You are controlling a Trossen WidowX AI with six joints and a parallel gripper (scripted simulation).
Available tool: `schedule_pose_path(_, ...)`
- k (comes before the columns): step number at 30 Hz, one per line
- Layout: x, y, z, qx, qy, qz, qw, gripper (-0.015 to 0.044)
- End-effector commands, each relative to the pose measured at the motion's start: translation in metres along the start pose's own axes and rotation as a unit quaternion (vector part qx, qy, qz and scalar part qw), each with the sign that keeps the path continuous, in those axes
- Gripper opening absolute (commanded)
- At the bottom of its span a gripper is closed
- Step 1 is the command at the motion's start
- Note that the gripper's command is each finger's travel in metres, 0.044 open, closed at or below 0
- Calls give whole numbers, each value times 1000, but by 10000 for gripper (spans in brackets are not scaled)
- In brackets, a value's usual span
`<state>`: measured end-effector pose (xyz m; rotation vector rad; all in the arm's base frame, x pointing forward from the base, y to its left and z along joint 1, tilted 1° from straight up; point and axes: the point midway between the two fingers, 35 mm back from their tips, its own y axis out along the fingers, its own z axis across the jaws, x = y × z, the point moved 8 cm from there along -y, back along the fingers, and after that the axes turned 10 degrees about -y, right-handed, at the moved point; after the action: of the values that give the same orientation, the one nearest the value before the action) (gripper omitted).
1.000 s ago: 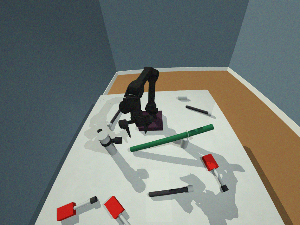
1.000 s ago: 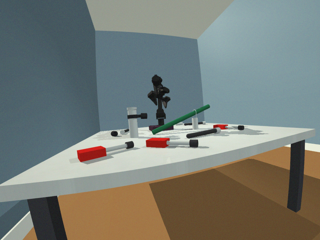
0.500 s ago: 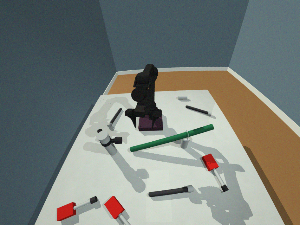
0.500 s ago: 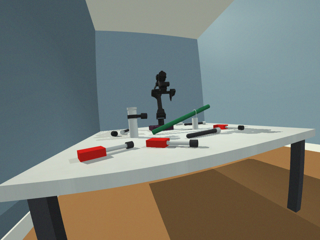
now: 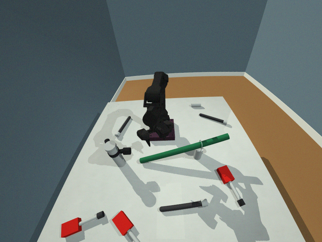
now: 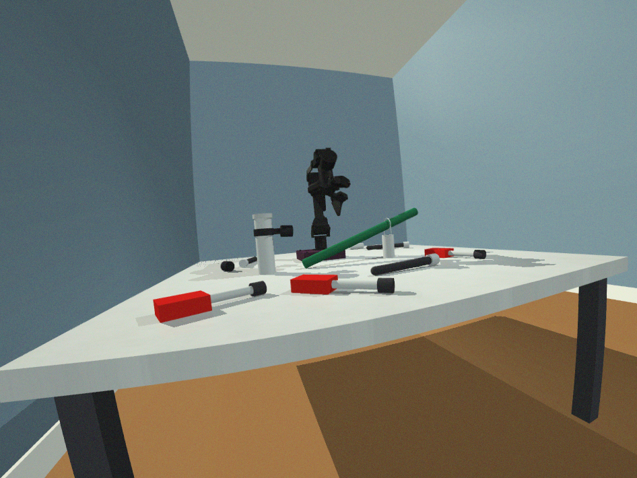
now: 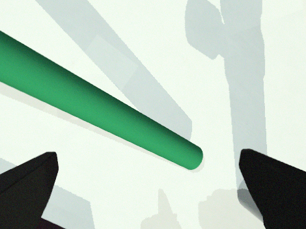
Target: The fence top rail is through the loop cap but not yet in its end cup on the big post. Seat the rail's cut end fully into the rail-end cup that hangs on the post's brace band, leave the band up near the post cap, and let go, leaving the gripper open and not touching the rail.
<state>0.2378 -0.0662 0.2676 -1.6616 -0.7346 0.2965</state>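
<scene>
The green rail (image 5: 176,151) (image 6: 355,240) (image 7: 81,93) slants through the wire loop above the short grey post (image 5: 197,154) (image 6: 388,246). Its left end is low, at or just above the table, and its right end is raised. The big post (image 5: 120,161) (image 6: 265,254) stands upright to the left. Its black brace band (image 5: 115,154) (image 6: 264,231) sits a little below the post cap (image 5: 110,145) (image 6: 262,216). The black end cup (image 5: 126,151) (image 6: 286,230) points toward the rail side, apart from the rail. My gripper (image 5: 158,140) (image 7: 151,158) is open and empty above the rail's low end, not touching it.
A black rod (image 5: 181,206) (image 6: 403,265) lies in front of the rail. Red blocks with white handles (image 5: 225,174) (image 5: 71,227) (image 6: 314,283) lie toward the front and right. Another black rod (image 5: 124,125) lies behind the post, and one (image 5: 211,118) lies at the back right.
</scene>
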Motion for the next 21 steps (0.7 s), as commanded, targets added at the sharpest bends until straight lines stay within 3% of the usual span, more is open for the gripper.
schedule_pose_path(1, 10, 29, -2, 75, -274, 31, 958, 440)
schedule_pose_path(6, 15, 52, 0, 141, -468, 26, 872, 440)
schedule_pose_path(21, 14, 64, 2, 143, -475, 25, 868, 440)
